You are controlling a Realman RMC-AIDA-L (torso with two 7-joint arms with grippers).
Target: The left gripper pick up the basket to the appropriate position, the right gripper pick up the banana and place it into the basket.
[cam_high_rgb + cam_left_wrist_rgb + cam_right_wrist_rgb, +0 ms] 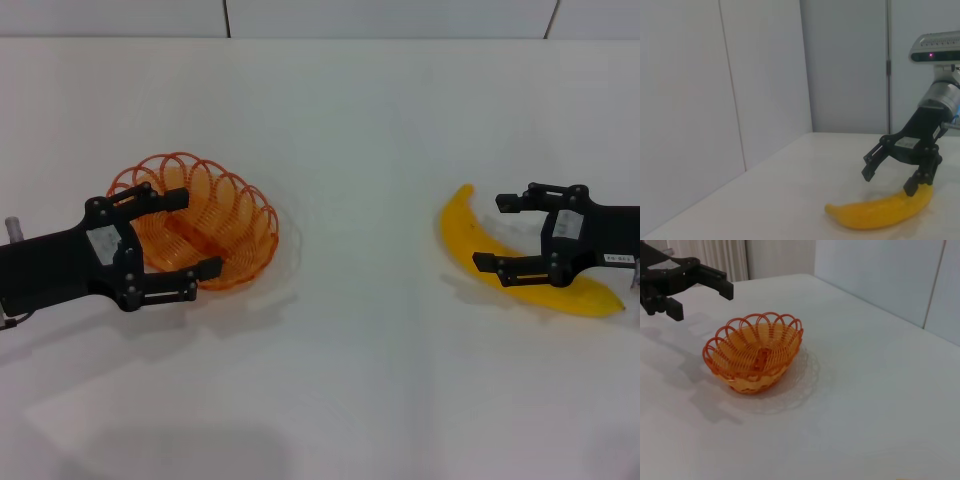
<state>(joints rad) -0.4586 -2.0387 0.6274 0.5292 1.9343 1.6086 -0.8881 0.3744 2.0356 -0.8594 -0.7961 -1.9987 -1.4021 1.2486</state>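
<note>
The orange wire basket (248,218) sits on the white table at the left, slightly tilted; it also shows in the right wrist view (747,382). My left gripper (186,233) is open at the basket's left side. In the right wrist view the left gripper (702,302) hangs above and behind the basket, apart from it. The yellow banana (463,228) lies on the table at the right. My right gripper (495,232) is open above the banana's middle. In the left wrist view the right gripper (888,182) has one fingertip close to the banana (875,214).
The white table (360,330) stretches between basket and banana. A pale wall (380,15) borders its far edge. Grey wall panels (740,90) stand beside the table in the left wrist view.
</note>
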